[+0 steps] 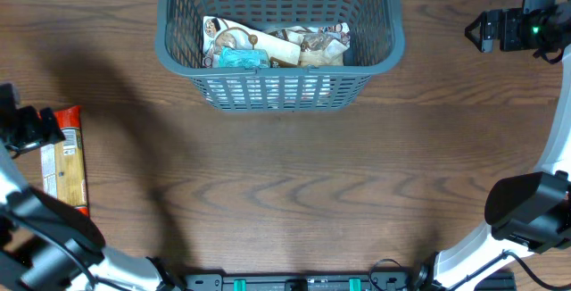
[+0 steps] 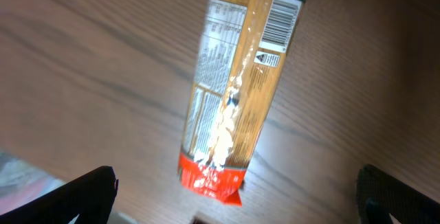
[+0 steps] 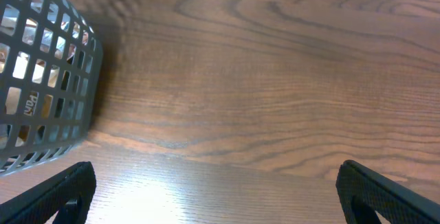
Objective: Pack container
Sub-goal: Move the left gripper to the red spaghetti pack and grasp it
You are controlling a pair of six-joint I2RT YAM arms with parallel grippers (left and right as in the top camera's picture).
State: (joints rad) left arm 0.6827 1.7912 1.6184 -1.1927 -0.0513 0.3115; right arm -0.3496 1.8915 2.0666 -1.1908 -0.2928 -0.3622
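The container (image 1: 277, 90), a large grey lattice basket, sits at the far centre of the counter (image 1: 285, 193), its far wall cut off by the overhead frame. It is partly packed: a teal pouch (image 1: 243, 57) and several printed snack bags (image 1: 321, 45) lie on its floor, with room above them. One item is visibly left outside, a long red-ended packet (image 1: 67, 157) lying flat at the counter's left edge, label and barcode up. The left end effector (image 2: 237, 207) hangs well above the packet with its fingers spread wide and nothing between them, so the packet is not yet gripped. The right end effector (image 1: 477, 30) is likewise wide open and empty, well off to the far right of the basket over bare wood. Judging by this, one pick and drop remains. The stretch between packet and basket is bare, but the packet lies close to the counter's left edge, and the basket's near rim must be cleared on the way in.
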